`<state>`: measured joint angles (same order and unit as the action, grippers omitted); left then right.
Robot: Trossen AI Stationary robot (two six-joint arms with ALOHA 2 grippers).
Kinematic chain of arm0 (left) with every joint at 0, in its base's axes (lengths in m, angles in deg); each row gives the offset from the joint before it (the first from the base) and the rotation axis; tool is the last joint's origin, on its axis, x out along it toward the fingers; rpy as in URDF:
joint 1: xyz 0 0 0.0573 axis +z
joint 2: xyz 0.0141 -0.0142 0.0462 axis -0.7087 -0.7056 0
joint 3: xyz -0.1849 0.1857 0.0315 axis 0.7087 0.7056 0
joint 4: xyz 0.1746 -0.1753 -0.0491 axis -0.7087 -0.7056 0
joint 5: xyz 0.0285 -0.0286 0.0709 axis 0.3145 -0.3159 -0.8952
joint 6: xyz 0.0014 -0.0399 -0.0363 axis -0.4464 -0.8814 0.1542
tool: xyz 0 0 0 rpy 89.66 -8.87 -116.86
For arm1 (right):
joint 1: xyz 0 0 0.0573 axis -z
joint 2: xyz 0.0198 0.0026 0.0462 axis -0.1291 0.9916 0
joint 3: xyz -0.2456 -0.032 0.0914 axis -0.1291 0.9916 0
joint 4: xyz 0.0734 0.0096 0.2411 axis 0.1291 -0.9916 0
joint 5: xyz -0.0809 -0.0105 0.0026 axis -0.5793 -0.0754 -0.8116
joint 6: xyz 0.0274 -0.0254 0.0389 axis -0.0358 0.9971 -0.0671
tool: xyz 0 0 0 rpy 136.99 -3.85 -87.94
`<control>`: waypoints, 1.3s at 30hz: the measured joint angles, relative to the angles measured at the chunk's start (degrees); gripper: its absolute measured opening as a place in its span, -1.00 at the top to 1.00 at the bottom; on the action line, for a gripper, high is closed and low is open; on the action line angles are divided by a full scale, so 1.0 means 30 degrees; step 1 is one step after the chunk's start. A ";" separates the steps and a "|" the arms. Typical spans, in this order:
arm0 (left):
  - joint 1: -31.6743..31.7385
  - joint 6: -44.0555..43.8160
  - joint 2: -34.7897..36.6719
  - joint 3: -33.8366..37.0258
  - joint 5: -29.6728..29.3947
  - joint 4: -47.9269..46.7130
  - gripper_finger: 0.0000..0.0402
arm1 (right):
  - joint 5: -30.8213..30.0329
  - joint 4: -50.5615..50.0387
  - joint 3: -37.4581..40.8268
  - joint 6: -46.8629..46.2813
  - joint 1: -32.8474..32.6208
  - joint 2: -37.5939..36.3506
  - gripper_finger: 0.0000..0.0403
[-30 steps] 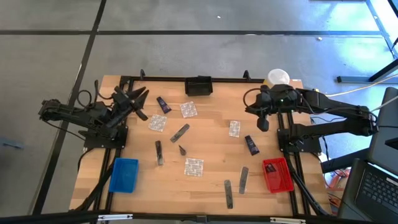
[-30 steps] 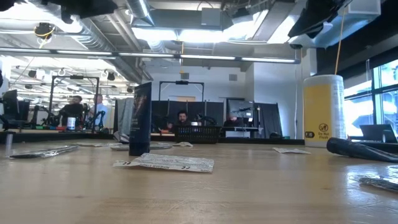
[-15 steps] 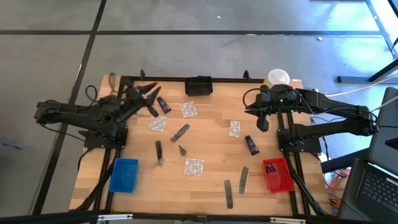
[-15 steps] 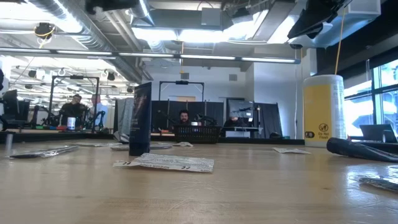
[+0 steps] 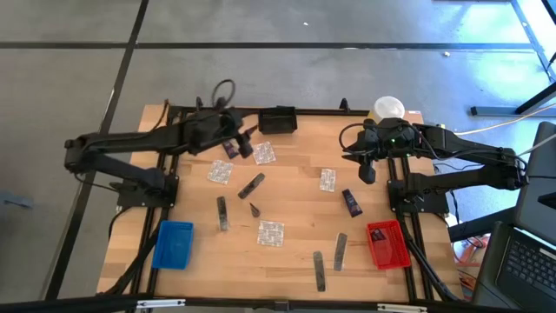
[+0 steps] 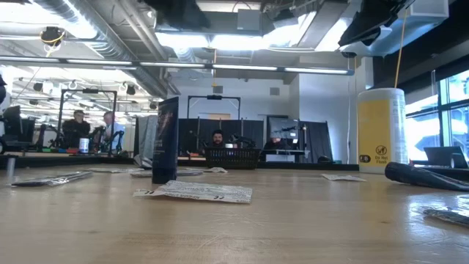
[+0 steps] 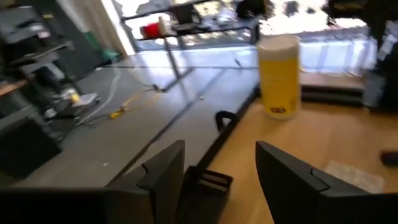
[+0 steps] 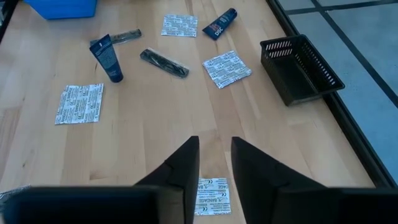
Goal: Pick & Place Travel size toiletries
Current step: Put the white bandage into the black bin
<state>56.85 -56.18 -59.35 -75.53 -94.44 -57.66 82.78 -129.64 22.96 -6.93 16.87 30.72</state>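
The left gripper (image 5: 244, 142) is held open above a purple tube (image 5: 228, 148). The right gripper (image 5: 367, 172) is held slightly open above a foil sachet (image 8: 211, 204).

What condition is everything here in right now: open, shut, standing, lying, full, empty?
Left gripper: open, empty, by the black basket.
Right gripper: open, empty, above a foil sachet.
Black basket: upright, empty.
Blue tray: looks empty.
Red tray: contents unclear.
Yellow container: upright, capped.
Purple tube: lying flat.
Other sachets, sticks, tubes: lying loose on the table, except one dark blue tube standing upright.
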 joint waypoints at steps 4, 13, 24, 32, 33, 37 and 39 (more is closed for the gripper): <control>0.0918 0.0198 -0.1580 -0.0493 0.1820 -0.0026 0.07 | 0.0000 0.0000 0.0000 0.0000 0.0000 0.0000 0.48; 0.2799 -0.4265 -0.4385 -0.0610 0.2199 -0.0576 0.07 | 0.0000 -0.0005 0.0000 0.0007 0.0000 0.0000 0.40; 0.3130 -1.1027 -0.6840 -0.0610 0.2249 -0.4478 0.08 | 0.0000 0.0000 0.0000 0.0007 0.0000 0.0000 0.31; 0.3089 -1.3937 -0.9088 -0.0610 0.2155 -0.4893 0.08 | 0.0000 0.0000 0.0000 0.0015 0.0000 0.0000 0.26; 0.3089 -1.3910 -0.9349 -0.0610 0.2162 -0.4908 0.08 | 0.0000 0.0000 0.0000 0.0015 0.0000 0.0000 0.26; 0.3089 -1.4011 -1.0191 -0.0610 0.2228 -0.5589 0.08 | 0.0000 0.0000 0.0000 0.0015 0.0000 0.0000 0.24; 0.3089 -1.4173 -1.0438 -0.0610 0.2220 -0.5723 0.08 | 0.0000 -0.0006 0.0000 0.0015 0.0000 0.0000 0.23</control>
<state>66.12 -98.69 -90.66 -77.36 -87.78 -74.83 82.78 -129.66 22.96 -6.89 16.87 30.72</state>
